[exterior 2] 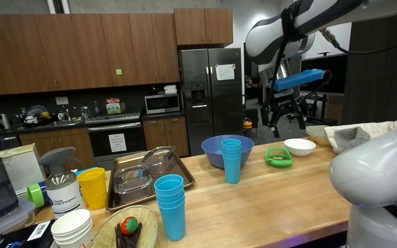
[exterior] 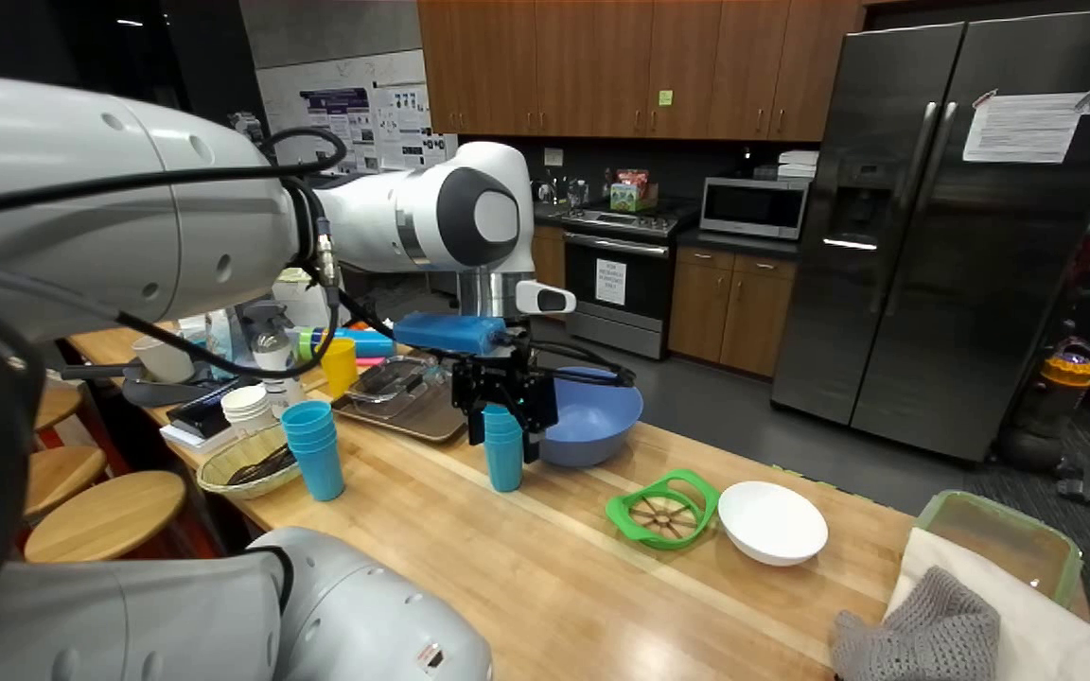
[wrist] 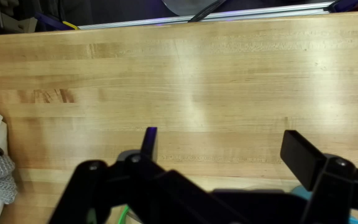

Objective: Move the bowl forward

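my fingers (wrist: 301,159) stand wide apart, holding nothing. the blue bowl (exterior 2: 212,154) sits upright on the tabletop (exterior 2: 288,196) near its edge, just beside a stack of cups (exterior 2: 232,167); i judge it light, fairly stiff plastic, perhaps slick, so i'd pinch its rim away from that stack.

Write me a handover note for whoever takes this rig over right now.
Gripper: open, above the table, nothing between its fingers.
Bowl: upright on the table near the kitchen-side edge, beside a stack of blue cups; whether they touch is unclear.
Done: not settled by these pictures; the bowl is not held.
Left: if the forward move is outstanding, probably lower to the bowl, grip it and move it forward, minding the cups.
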You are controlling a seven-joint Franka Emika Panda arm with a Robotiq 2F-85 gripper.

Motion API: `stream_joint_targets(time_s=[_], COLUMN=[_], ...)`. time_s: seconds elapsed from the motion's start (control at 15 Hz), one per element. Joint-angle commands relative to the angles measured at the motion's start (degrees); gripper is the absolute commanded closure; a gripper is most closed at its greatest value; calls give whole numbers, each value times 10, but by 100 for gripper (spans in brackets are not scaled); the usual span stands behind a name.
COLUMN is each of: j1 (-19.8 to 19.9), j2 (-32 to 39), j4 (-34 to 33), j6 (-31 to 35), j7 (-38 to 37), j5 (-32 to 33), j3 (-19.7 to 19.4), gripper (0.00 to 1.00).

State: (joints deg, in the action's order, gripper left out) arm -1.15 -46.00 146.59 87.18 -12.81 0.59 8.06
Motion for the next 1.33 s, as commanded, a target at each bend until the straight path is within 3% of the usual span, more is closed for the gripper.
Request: stream_joint_targets(time_s=[0.0,0.87,1.27], j1=[-1,-1,-4], j2=[0,0,2], j4=[-1,-1,-11], j6=[-1,-1,28], j7=[0,0,-13], j5=[1,1,16], j3=[-1,-1,23], gripper=[0,0,0])
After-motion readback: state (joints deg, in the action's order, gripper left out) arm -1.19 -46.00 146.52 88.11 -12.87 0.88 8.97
